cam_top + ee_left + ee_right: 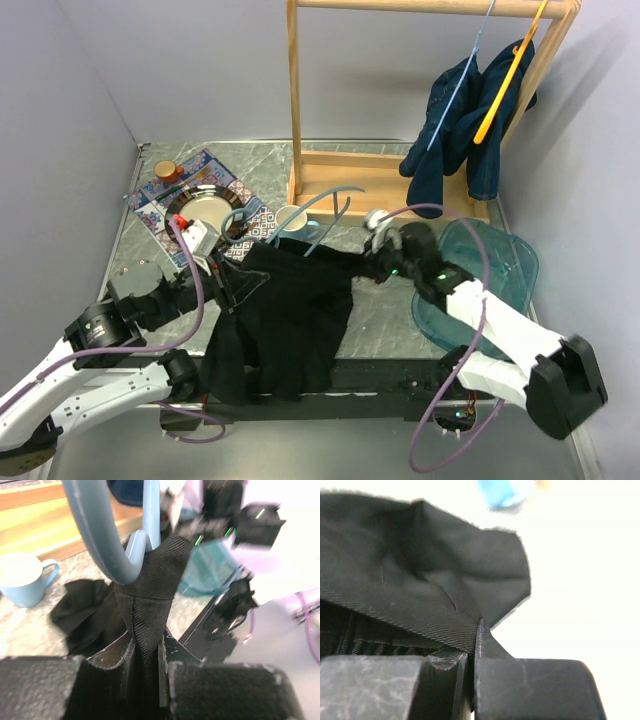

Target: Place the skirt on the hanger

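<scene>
The left gripper (145, 667) is clamped on a fold of the black skirt (150, 590), just beneath the curved blue-grey hanger (92, 530) that the cloth bunches against. The right gripper (471, 662) is pinched shut on another edge of the skirt, at its far right corner. Between them the skirt hangs above the table (390, 320) and reaches its near edge, with a pale mug (291, 218) just behind and the wooden rack (296, 100) farther back.

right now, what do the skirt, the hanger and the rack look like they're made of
Skirt: black woven cloth, matte, probably a cotton or polyester twill; fine diagonal ribs show up close.
Hanger: looks like smooth moulded plastic, pale blue-grey with a soft sheen and rounded bars.
Rack: light wood, going by its warm tan colour and squared bars; I cannot tell whether it is bare or varnished.
</scene>
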Motion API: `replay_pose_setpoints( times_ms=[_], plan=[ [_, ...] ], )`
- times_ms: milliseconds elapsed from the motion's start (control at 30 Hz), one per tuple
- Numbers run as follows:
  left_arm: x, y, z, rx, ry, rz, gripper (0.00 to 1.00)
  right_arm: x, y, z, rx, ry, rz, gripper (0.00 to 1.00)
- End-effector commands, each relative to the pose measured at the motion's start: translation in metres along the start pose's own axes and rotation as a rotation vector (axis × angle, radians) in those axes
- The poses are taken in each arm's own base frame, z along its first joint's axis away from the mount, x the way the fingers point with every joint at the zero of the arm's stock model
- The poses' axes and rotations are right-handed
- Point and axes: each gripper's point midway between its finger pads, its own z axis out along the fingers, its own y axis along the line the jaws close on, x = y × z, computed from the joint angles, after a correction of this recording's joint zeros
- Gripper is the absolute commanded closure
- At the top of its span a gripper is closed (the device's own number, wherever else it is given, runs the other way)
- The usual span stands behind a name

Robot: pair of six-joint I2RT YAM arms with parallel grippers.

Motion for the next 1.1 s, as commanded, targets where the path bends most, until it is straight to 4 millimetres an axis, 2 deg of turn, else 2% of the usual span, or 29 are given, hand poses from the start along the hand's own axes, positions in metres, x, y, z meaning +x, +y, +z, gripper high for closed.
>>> replay_pose_setpoints(
  times_ms=[0,133,200,300,367,600,767,1067],
  plan=[
    [-0.003,-0.008,-0.009,0.062,0.013,0.119,0.99,-0.063,-0.019,-0.042,0.050,-0.171,-0.007,1.00],
    [0.023,-0.008,-0.001,0.120,0.091,0.193,0.99,-0.087,-0.020,-0.062,0.035,-0.153,-0.023,1.00],
    [0.029,-0.008,0.002,0.127,0.114,0.206,0.99,-0.090,-0.020,-0.066,-0.002,-0.122,-0.059,1.00],
    [0.036,-0.010,0.009,0.152,0.142,0.218,0.99,-0.107,-0.030,-0.068,0.023,-0.119,-0.022,1.00],
    [0.039,-0.009,0.012,0.151,0.158,0.225,0.99,-0.103,-0.037,-0.066,0.019,-0.080,0.013,1.00],
    [0.049,0.014,0.018,0.036,0.230,0.252,0.99,-0.119,-0.049,-0.081,0.073,-0.114,-0.005,1.00],
    [0.067,0.033,0.023,-0.044,0.339,0.270,0.99,-0.126,-0.055,-0.090,0.113,-0.113,-0.018,1.00],
    [0.092,0.053,0.043,-0.130,0.538,0.303,0.99,-0.151,-0.045,-0.114,0.116,-0.127,-0.084,1.00]
  ],
)
